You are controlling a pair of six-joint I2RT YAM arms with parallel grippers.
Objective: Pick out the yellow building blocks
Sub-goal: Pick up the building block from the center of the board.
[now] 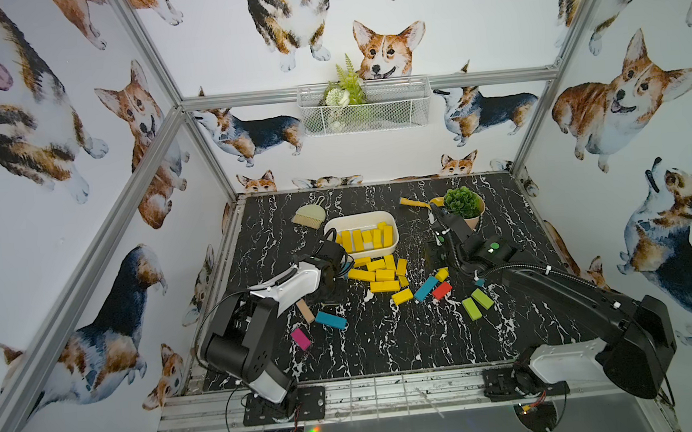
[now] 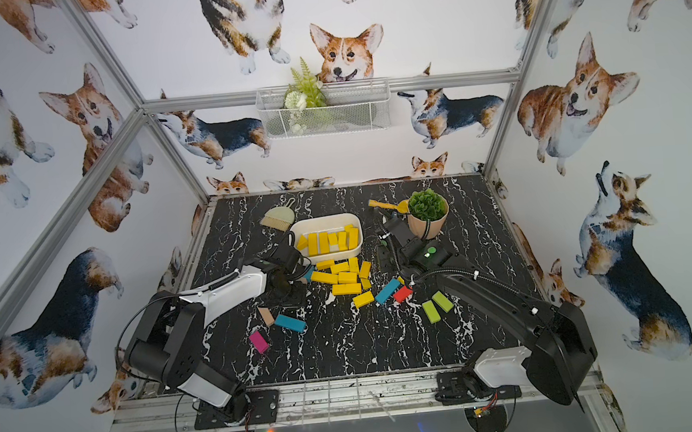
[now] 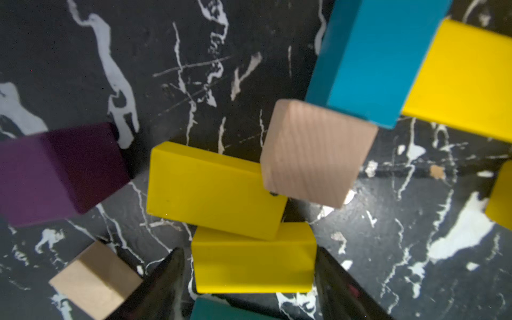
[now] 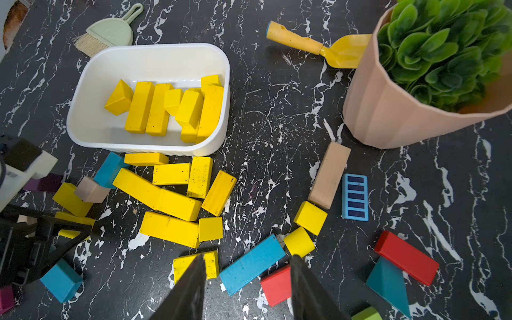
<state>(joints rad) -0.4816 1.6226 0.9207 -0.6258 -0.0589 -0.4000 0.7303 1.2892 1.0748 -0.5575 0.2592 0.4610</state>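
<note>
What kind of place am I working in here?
Most likely a staged robot test cell, not a home: bare aluminium frame rails, corgi-print wall panels, and a black marbled tabletop strewn with yellow wooden building blocks.

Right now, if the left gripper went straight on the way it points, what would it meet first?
Probably the yellow rectangular wooden block lying between the left gripper's fingers; a second yellow block overlaps its far end. Depth is unclear, but nothing looks nearer.

Enclosed robot lab cell: aluminium frame (image 1: 244,100), corgi-print walls (image 1: 387,51)
</note>
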